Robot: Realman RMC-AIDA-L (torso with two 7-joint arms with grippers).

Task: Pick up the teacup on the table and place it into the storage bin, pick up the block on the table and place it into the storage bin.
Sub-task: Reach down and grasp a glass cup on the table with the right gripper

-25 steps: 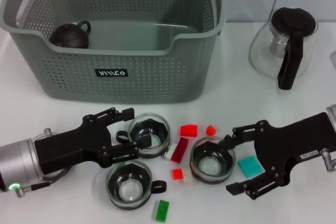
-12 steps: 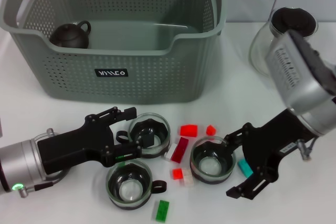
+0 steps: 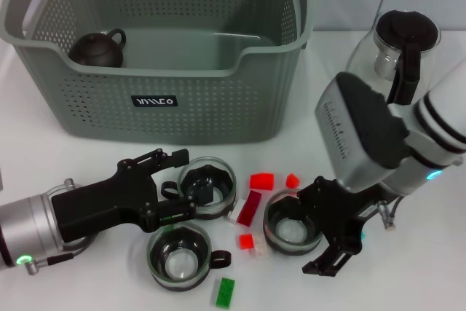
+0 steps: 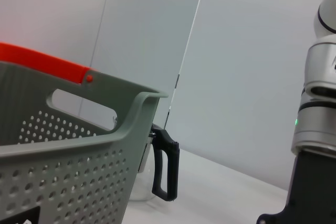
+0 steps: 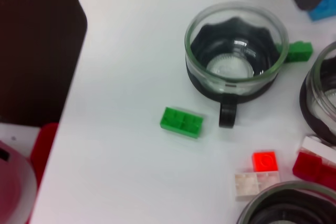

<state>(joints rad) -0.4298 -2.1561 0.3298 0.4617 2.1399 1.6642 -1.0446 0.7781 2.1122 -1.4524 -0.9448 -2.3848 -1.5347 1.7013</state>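
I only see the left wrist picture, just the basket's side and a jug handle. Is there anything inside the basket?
Observer: Yes. The head view shows a small dark teapot inside the storage bin, in its far left corner.
Operator: Where's my left pincer?
Observer: The left pincer is open, held well over the table in front of the bin, above the rear teacup.
Operator: And the other one?
Observer: The right pincer is open too, right beside the right-hand teacup.
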